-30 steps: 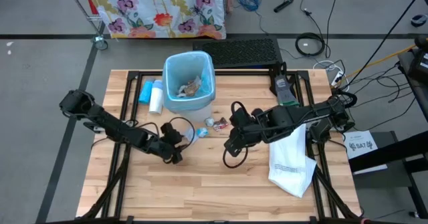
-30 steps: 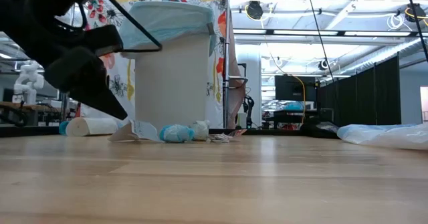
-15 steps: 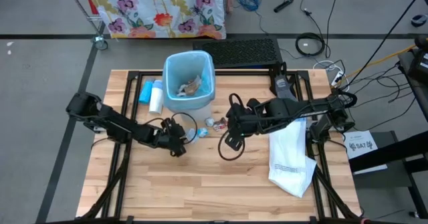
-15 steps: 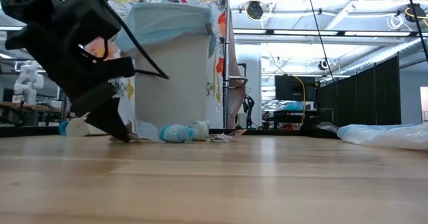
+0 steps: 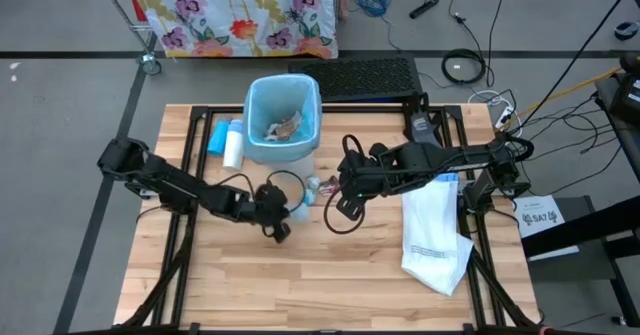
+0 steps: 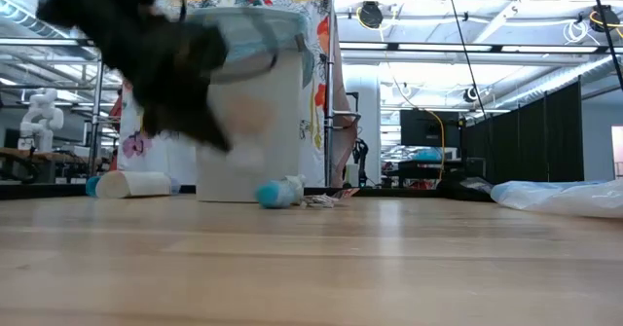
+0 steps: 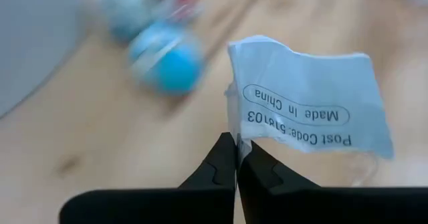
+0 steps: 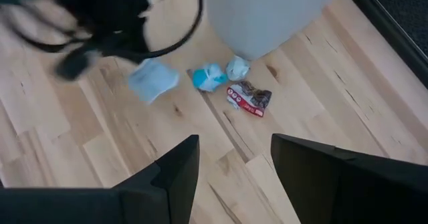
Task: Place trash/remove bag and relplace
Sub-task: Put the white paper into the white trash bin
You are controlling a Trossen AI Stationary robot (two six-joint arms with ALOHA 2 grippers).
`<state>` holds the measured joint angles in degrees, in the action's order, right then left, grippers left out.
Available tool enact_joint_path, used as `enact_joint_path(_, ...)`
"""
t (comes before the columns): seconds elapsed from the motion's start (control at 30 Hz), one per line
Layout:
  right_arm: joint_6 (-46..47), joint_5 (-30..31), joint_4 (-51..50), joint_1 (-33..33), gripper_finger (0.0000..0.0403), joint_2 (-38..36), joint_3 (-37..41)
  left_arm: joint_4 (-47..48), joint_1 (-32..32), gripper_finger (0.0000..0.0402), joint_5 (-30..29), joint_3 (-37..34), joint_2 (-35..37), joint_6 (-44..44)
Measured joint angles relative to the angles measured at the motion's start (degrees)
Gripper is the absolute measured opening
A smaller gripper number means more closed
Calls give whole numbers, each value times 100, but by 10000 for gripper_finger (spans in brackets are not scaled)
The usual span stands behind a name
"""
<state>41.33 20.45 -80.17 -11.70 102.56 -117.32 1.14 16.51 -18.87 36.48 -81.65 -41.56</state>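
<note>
Looking down from overhead, I see the wooden surface (image 5: 250,275) with the bin (image 5: 283,122) near its far edge, its light-blue bag (image 5: 254,115) folded over the rim and brown scraps of trash (image 5: 285,128) inside. The front half of the surface lies bare except at the right, with open room toward the near edge. The white replacement bag (image 5: 432,232) sprawls along the right side, reaching the front right edge. A blue-and-white cylinder (image 5: 232,145) lies just left of the bin.

My left claw (image 5: 283,223) sits in front of the bin; only its wrist camera shows it clenched on a pale-blue paper slip (image 7: 311,107) with print on it, held off the wood. My right claw (image 5: 340,201) hovers just right of the loose scraps, its fingers (image 8: 170,177) spread with nothing between them.

The right wrist camera separates those loose scraps best: a blue ball (image 8: 208,77), a whitish wad (image 8: 237,68) and a dark red-edged wrapper (image 8: 249,98), all near the bin's foot. From surface level the left arm is a dark smear across the bin, and I cannot make out the claw there.
</note>
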Motion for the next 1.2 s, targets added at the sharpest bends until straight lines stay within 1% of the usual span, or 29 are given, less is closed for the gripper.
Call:
enact_joint_path(0.07, -1, -15, -72, -10, 178, 0, 0, 296, 268, 3, -84, 523, 0, 0)
enact_joint_path(0.13, -1, -20, -159, -13, 178, 0, 0, 854, 529, 3, -252, 1156, 0, 0)
enact_joint_path(0.23, 56, -141, -313, -15, 178, 0, 0, 1945, 861, 2, -665, 2097, 0, -4)
enact_joint_path(0.37, 111, -152, -384, -116, 178, 0, 0, 3461, 1082, 1, -1217, 3369, 0, -4)
enact_joint_path(0.53, 85, -156, -367, -311, 178, 0, 0, 5488, 1002, 1, -1970, 5055, 1, 52)
enact_joint_path(0.6, 41, -153, -353, -353, 178, 0, 0, 6015, 806, 1, -2101, 5628, 5, 264)
enact_joint_path(0.67, 36, -152, -352, -386, 178, 0, 0, 6264, 490, 1, -2108, 6069, 13, 677)
enact_joint_path(0.73, 58, -151, -349, -409, 178, 0, 0, 6374, 55, 1, -1979, 6358, 112, 1168)
enact_joint_path(0.8, 130, -153, -349, -418, 178, 0, 0, 6430, -499, 0, -1662, 6497, 269, 1598)
enact_joint_path(0.93, 354, -153, -347, -429, 178, 0, 0, 6409, -1661, 0, -755, 6514, 617, 2419)
enact_joint_path(1.03, 580, -153, -331, -429, 178, 0, 0, 6370, -2356, 0, 72, 6510, 705, 3151)
enact_joint_path(1.13, 821, -151, -305, -429, 178, 0, 0, 6387, -3031, 0, 561, 6510, 706, 3757)
enact_joint_path(1.2, 1051, -135, -278, -419, 178, 0, 0, 6420, -3458, 1, 706, 6510, 691, 3997)
